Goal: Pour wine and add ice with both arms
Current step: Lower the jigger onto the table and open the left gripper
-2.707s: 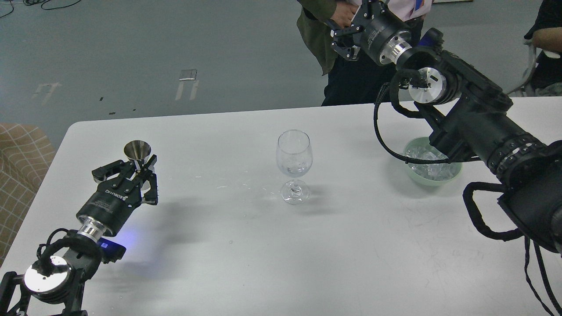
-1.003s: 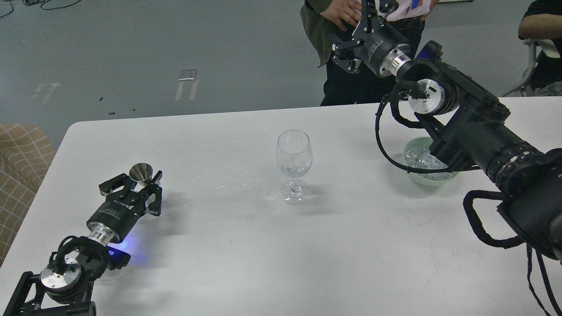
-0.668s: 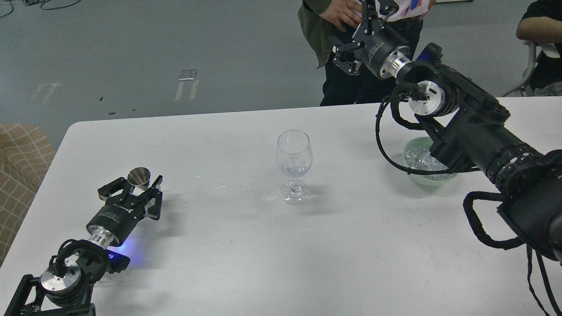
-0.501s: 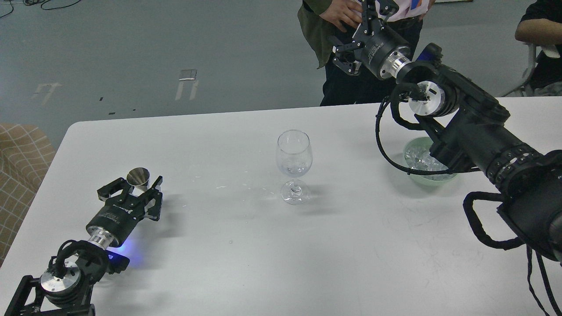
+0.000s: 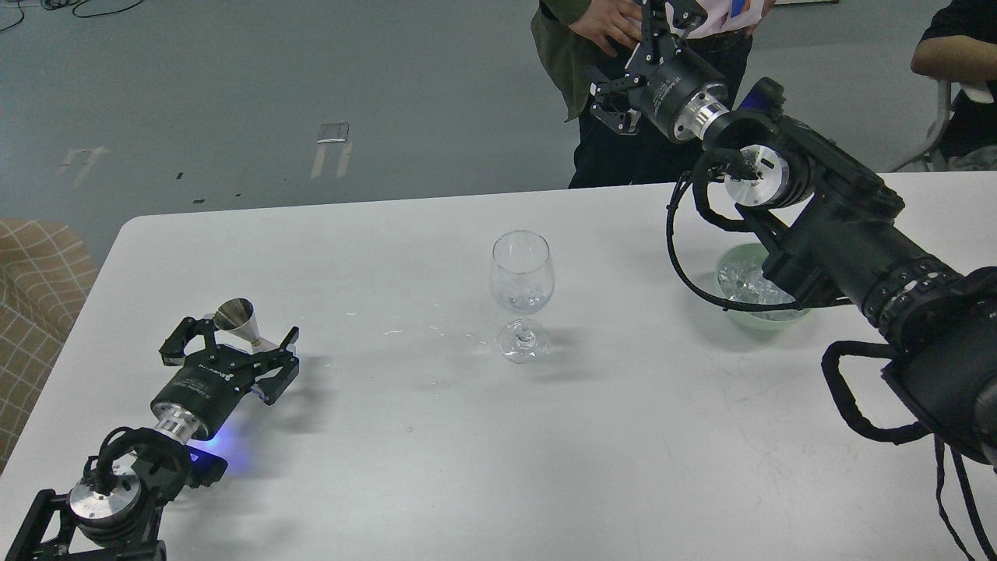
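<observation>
The ice (image 5: 746, 282) is seen in a green bowl (image 5: 728, 310), well below the raised, spread right gripper (image 5: 632, 58); the left gripper (image 5: 231, 341) is spread around a metal jigger (image 5: 236, 317).

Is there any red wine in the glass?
No, the wine glass on the table looks clear, with no red liquid in its bowl.

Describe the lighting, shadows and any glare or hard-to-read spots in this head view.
Head view: even overhead light on the white table; soft shadows fall right of the wine glass and left tool; a blue glow spills on the table behind that tool; bright glints on the metal cup; the ice blurs into its green bowl; the right tool merges with dark clothing.
</observation>
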